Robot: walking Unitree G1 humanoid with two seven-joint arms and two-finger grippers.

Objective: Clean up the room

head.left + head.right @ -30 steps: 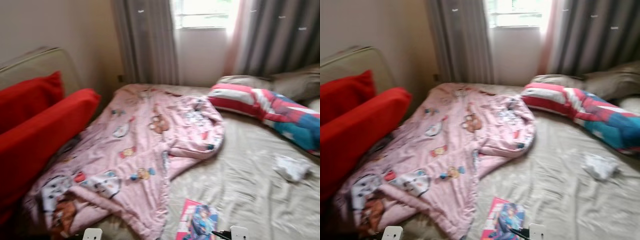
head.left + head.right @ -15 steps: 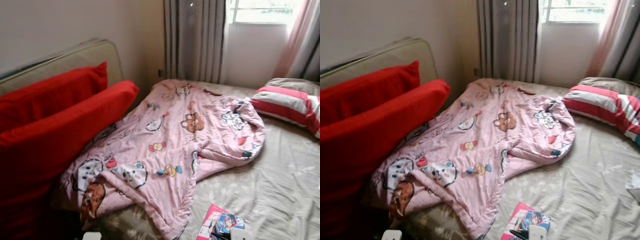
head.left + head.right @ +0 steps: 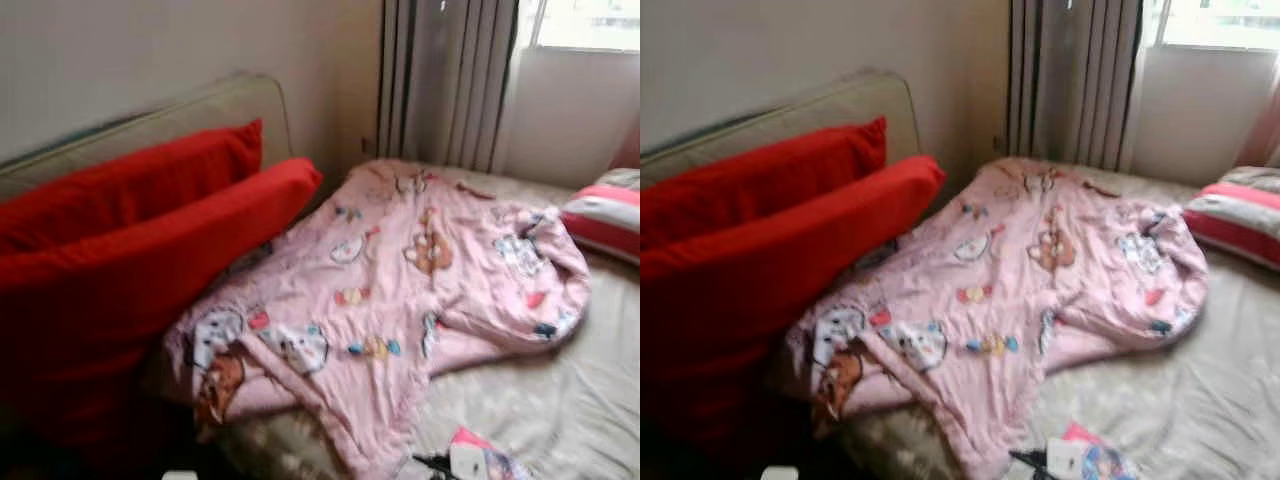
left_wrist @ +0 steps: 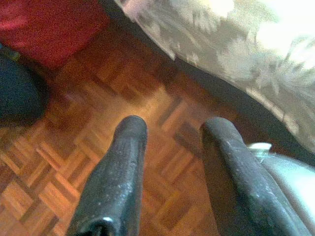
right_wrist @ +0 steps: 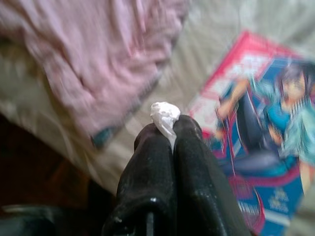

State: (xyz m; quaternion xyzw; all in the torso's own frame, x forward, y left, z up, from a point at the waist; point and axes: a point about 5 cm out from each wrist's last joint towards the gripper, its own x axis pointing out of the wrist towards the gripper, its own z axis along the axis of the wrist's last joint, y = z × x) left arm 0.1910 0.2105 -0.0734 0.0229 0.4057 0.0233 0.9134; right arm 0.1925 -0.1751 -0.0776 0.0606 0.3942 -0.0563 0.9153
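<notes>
We see one pink blanket (image 3: 400, 300) crumpled on the bed (image 3: 560, 400), its long axis running from 7 o'clock near the two red cushions (image 3: 130, 260) up to 1 o'clock toward the curtains (image 3: 440, 80). Our right gripper (image 5: 170, 125) is pressed together, pinching one small white scrap (image 5: 165, 115) above the bed edge, beside one comic book (image 5: 261, 147). Our left gripper (image 4: 172, 130) is spread apart, holding nothing, over the parquet floor (image 4: 59, 167).

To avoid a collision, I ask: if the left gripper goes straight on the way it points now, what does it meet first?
Most likely the parquet floor. The left gripper, fingers apart and holding nothing, points down at bare wood; the bed's edge lies to the side.
</notes>
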